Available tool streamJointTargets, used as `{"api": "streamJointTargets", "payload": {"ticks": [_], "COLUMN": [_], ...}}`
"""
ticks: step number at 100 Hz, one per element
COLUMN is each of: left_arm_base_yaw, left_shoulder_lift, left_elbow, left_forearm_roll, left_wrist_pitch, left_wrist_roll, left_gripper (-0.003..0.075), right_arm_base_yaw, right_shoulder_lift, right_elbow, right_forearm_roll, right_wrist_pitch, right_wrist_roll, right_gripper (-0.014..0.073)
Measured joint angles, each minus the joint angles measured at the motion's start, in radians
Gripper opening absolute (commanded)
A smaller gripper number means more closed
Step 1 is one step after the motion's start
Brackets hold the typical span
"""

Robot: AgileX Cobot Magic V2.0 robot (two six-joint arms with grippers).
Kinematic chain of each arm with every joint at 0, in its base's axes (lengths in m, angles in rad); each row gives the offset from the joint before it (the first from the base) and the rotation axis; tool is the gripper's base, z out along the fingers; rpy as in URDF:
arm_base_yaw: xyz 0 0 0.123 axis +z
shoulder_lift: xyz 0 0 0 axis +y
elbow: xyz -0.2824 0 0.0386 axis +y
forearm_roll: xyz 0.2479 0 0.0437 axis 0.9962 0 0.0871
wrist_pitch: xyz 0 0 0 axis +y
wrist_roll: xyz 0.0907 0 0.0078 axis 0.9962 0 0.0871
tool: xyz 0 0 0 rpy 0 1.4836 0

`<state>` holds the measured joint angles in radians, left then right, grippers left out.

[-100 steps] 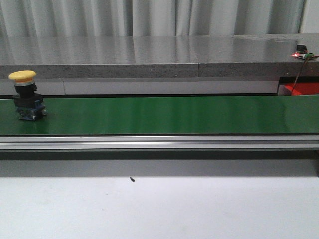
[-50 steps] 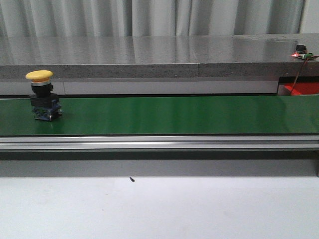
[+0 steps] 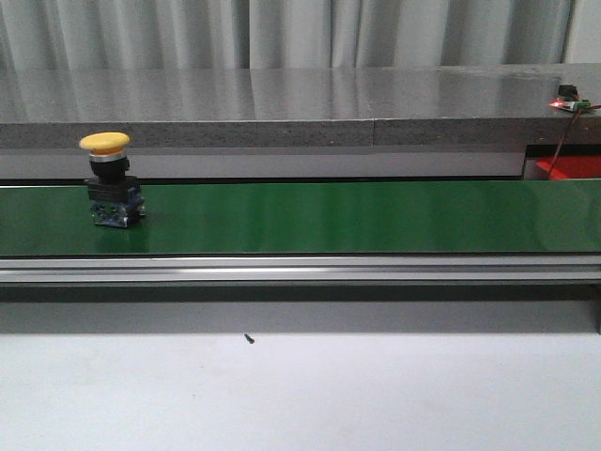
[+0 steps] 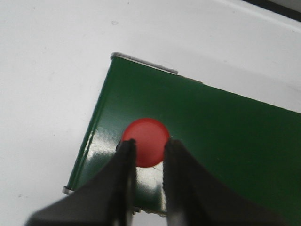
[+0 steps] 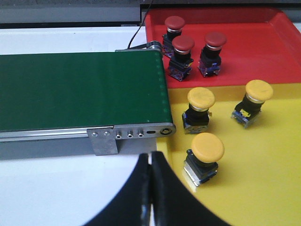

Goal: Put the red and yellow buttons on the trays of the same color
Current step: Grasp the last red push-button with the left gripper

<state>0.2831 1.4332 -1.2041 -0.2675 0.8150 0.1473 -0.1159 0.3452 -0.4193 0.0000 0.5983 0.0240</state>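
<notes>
yellow button (image 3: 111,178): has ridden the green belt (image 3: 357,216) rightward, now at nine o'clock in the front view (trays far off).
left gripper (image 4: 148,150): fingers empty, rising away from a red button (image 4: 146,139) on the belt.
right gripper (image 5: 150,174): fingers together, empty, waiting by yellow tray (image 5: 263,183).

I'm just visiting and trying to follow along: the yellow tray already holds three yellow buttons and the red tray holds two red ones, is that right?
Not quite. The yellow tray does hold three yellow buttons, but the red tray holds three red buttons, not two. The right wrist view shows them grouped near the conveyor's end.
</notes>
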Motion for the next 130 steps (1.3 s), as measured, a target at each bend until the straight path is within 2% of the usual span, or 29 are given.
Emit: {"api": "streamJointTargets", "payload": {"ticks": [29,44,55,85,100,130], "left_arm_base_yaw": [-0.14,-0.236,-0.268,-0.357,-0.401,-0.402], "left_shoulder_lift": [-0.152,-0.212,-0.26,-0.415,-0.495,-0.663], "left_elbow": [0.002,0.011,0.045,0.279,0.383,0.541], "left_forearm_roll": [0.004,0.004,0.0,0.117,0.103,0.093], "left_wrist_pitch": [0.063,0.069,0.062,-0.075,-0.127,-0.185], "left_wrist_roll": [0.044,0.053,0.061,-0.018,-0.02,-0.018], "left_gripper": [-0.002,-0.002,-0.002,-0.002,-0.002,-0.002], "right_arm_base_yaw": [0.0,0.0,0.0,0.0,0.0,0.0], "right_shoulder_lift": [0.0,0.0,0.0,0.0,0.0,0.0], "right_elbow": [0.0,0.0,0.0,0.0,0.0,0.0], "right_forearm_roll": [0.0,0.0,0.0,0.0,0.0,0.0], "right_wrist_pitch": [0.0,0.0,0.0,0.0,0.0,0.0], "right_wrist_roll": [0.0,0.0,0.0,0.0,0.0,0.0], "right_gripper": [-0.0122,-0.0122,-0.0122,-0.0122,-0.0122,-0.0122]}}
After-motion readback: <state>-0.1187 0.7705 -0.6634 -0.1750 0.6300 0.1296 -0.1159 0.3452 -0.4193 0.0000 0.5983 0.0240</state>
